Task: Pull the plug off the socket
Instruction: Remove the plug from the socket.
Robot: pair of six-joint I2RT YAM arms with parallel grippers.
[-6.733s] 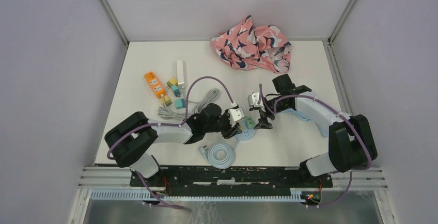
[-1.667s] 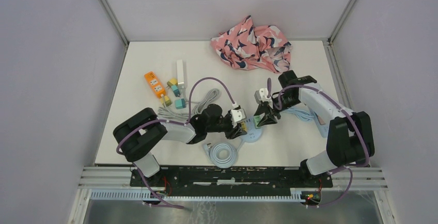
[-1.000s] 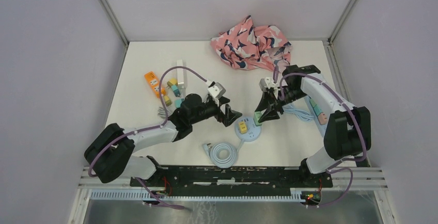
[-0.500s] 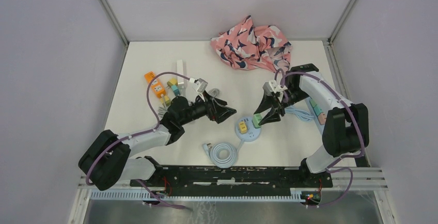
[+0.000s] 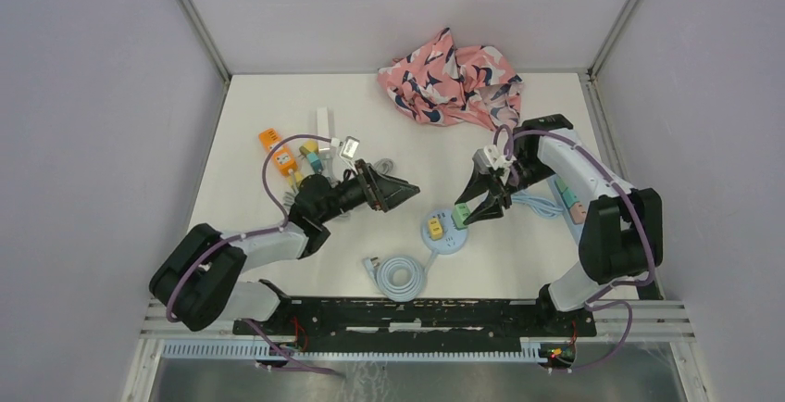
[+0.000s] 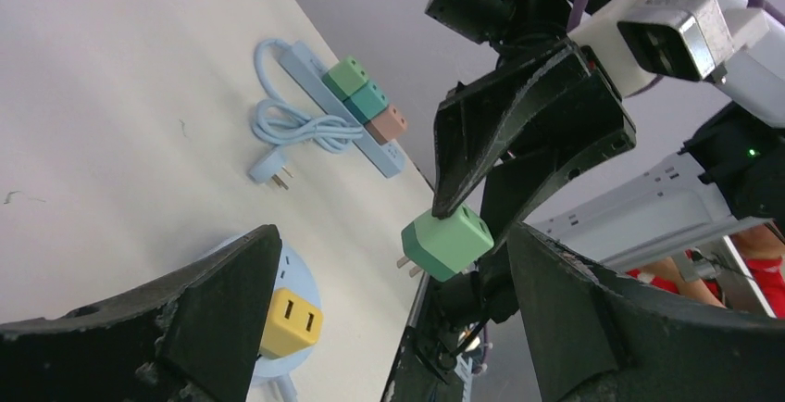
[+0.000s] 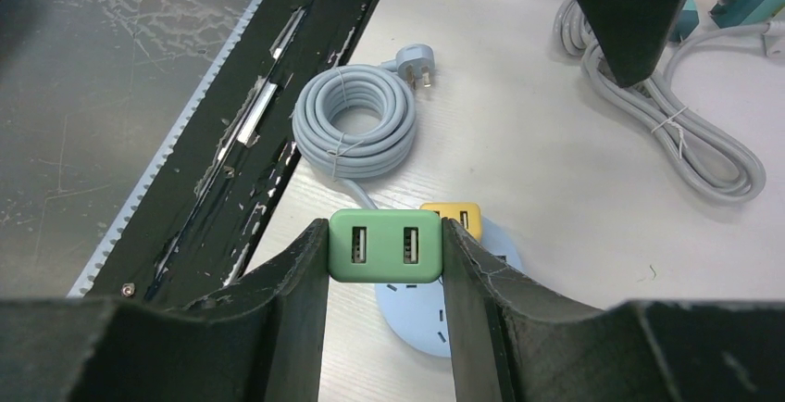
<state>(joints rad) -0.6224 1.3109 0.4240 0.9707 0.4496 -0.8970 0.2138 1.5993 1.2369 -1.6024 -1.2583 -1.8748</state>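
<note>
The green plug [image 5: 460, 216] hangs in the air just right of the round pale-blue socket [image 5: 450, 244], pinched between the fingers of my right gripper [image 5: 466, 218]. In the left wrist view the green plug [image 6: 447, 243] shows its bare prongs, free of the socket [image 6: 294, 268]. In the right wrist view my right gripper [image 7: 386, 252] is shut on the green plug [image 7: 386, 245] above the socket [image 7: 481, 328]. A yellow plug [image 5: 434, 229] still sits in the socket. My left gripper [image 5: 400, 194] is open, up and to the left of the socket, holding nothing.
A coiled grey cable [image 5: 399, 275] runs from the socket toward the near edge. A blue power strip [image 5: 566, 194] lies under the right arm. An orange strip [image 5: 278, 150], a white strip [image 5: 323, 127] and several small adapters [image 5: 313, 156] lie back left. Pink cloth [image 5: 451, 78] is at the back.
My left gripper has drawn back from the socket, up and to the left. The right gripper has closed on the green plug and risen.
</note>
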